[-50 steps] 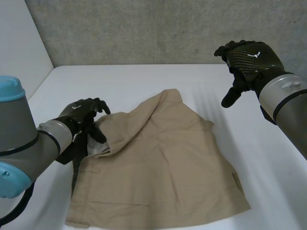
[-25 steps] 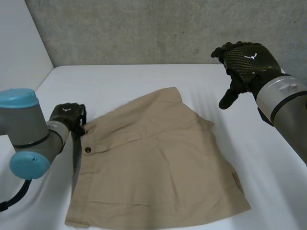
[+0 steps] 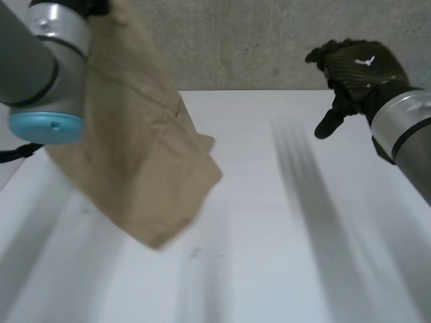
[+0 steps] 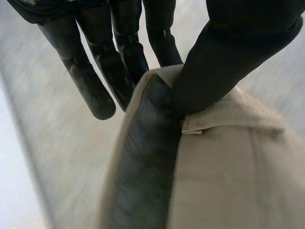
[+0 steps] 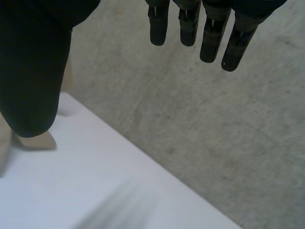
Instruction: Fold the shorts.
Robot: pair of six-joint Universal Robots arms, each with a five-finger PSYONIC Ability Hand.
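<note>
1. My left hand pinches the shorts between thumb and fingers; they hang over the table.
2. My left arm covers part of the shorts.
3. My right hand hovers right of the shorts, fingers relaxed, empty.

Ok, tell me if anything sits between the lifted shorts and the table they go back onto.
Nothing visible does. The shorts hang from the left hand, pinched at an edge, over bare white table. The right hand is open, raised well off to the side.
</note>
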